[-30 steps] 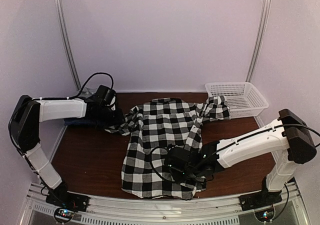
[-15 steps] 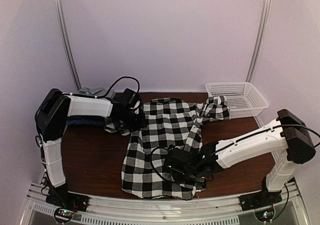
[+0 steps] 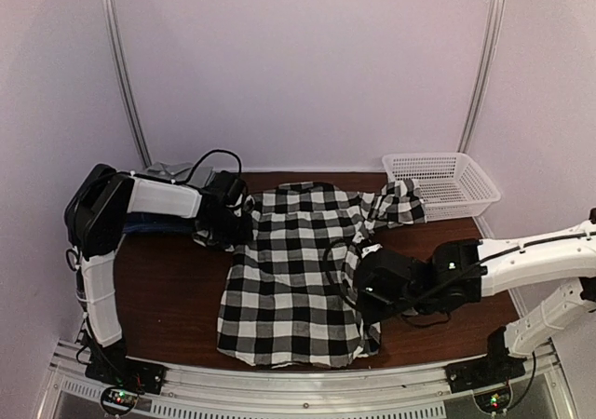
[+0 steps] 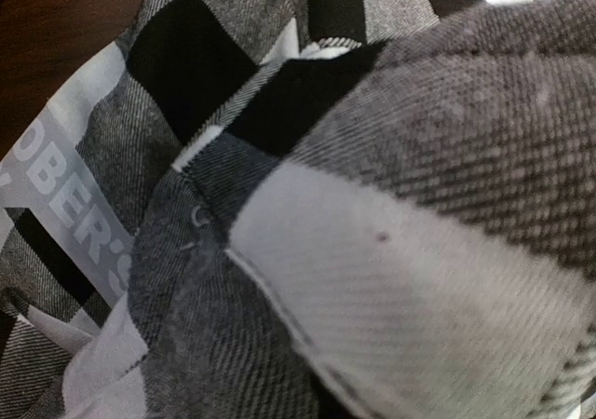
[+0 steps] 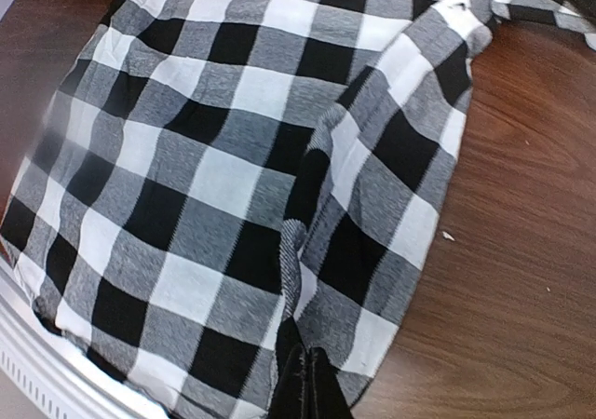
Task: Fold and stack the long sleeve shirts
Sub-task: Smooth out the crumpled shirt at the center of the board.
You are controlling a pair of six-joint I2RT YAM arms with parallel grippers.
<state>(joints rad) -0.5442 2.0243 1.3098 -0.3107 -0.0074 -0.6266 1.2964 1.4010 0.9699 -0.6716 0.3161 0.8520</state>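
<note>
Plaid shirt laid out flat, with an arm working at each side of it.

The black-and-white plaid shirt [image 3: 293, 270] lies spread on the dark wooden table [image 3: 168, 298], collar toward the back wall and hem at the near edge. The left claw [image 3: 226, 219] is down at the shirt's left shoulder, where the sleeve is bunched, and its fingers are hidden from up here. The right claw [image 3: 365, 290] sits low on the shirt's right edge, with cloth rucked up around it. The right sleeve trails off to the back right, its end just beside the white mesh basket [image 3: 447, 184]. Under the left arm, a dark blue shirt [image 3: 140, 223] lies at the table's left side.
</note>
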